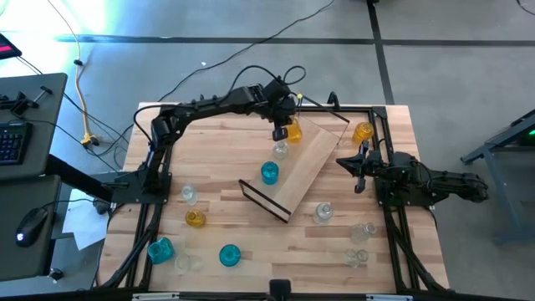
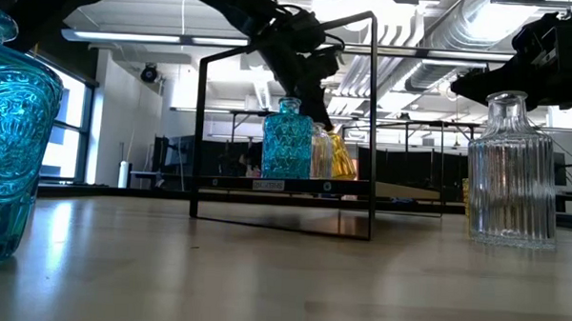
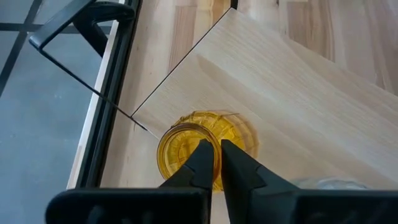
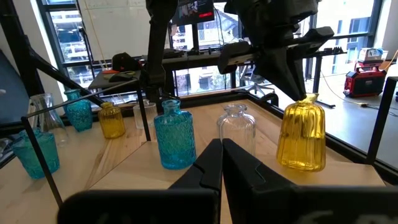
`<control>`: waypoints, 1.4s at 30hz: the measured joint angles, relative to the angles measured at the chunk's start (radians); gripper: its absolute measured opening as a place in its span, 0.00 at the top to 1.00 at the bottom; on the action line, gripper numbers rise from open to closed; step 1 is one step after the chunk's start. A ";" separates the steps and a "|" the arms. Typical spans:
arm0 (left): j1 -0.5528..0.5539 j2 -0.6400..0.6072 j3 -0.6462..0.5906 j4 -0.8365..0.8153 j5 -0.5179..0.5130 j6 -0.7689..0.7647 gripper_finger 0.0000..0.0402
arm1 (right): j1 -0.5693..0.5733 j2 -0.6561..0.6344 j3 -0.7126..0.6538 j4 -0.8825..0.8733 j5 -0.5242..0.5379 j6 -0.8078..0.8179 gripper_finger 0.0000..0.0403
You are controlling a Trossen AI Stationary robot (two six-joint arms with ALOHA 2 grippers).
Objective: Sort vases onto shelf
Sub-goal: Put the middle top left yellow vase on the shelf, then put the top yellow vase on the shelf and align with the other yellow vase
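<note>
The light-wood shelf (image 1: 308, 163) lies slantwise mid-table with black wire frames at its ends. Three vases are on it in a row: a teal one (image 1: 269, 173), a clear one (image 1: 280, 149) and an amber one (image 1: 292, 131) near its far end. My left gripper (image 1: 285, 125) reaches in from the far left and is shut on the amber vase (image 4: 301, 137). At the table's right edge my right gripper (image 1: 360, 164) waits, shut and holding nothing. More vases stand loose on the table. My left gripper holds the amber vase by the rim of its neck (image 3: 214, 163), at the very top. One fingertip (image 3: 202, 152) stands over the mouth and the other outside the rim. The fingers slant down from the far left. The vase is tilted, leaning over at the shelf's far end.
Loose vases: amber (image 1: 363, 132) at the far right, clear (image 1: 190, 195) and amber (image 1: 195, 219) at the left, two teal ones (image 1: 160, 249) (image 1: 229, 255) near the front, and clear ones (image 1: 323, 213) (image 1: 361, 230) at the front right. Black rails (image 1: 251, 107) edge the table.
</note>
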 joint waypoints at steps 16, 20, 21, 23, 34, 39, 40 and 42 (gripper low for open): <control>-0.025 0.000 -0.001 0.022 0.001 0.000 0.83 | 0.000 0.000 0.000 0.000 0.000 0.000 1.00; -0.030 0.000 -0.001 0.031 0.000 0.000 0.82 | 0.000 0.000 0.000 0.000 0.000 0.000 1.00; -0.031 0.000 -0.001 0.035 0.000 -0.001 0.82 | 0.000 0.000 0.000 0.000 0.000 0.000 1.00; -0.036 0.000 -0.001 0.046 0.000 -0.001 0.82 | 0.000 0.000 0.000 0.000 0.000 0.000 1.00; -0.080 -0.002 0.053 0.069 -0.001 -0.017 0.82 | 0.000 0.000 0.000 0.000 0.000 0.000 1.00; -0.109 -0.015 0.153 0.027 0.000 -0.016 0.82 | 0.000 0.000 0.000 0.000 0.000 0.000 1.00; -0.115 -0.026 0.169 0.022 0.001 -0.013 0.82 | 0.000 0.000 0.000 0.000 0.000 0.000 1.00; -0.130 -0.052 0.192 0.009 0.001 0.002 0.82 | 0.000 0.000 0.000 0.000 0.000 0.000 1.00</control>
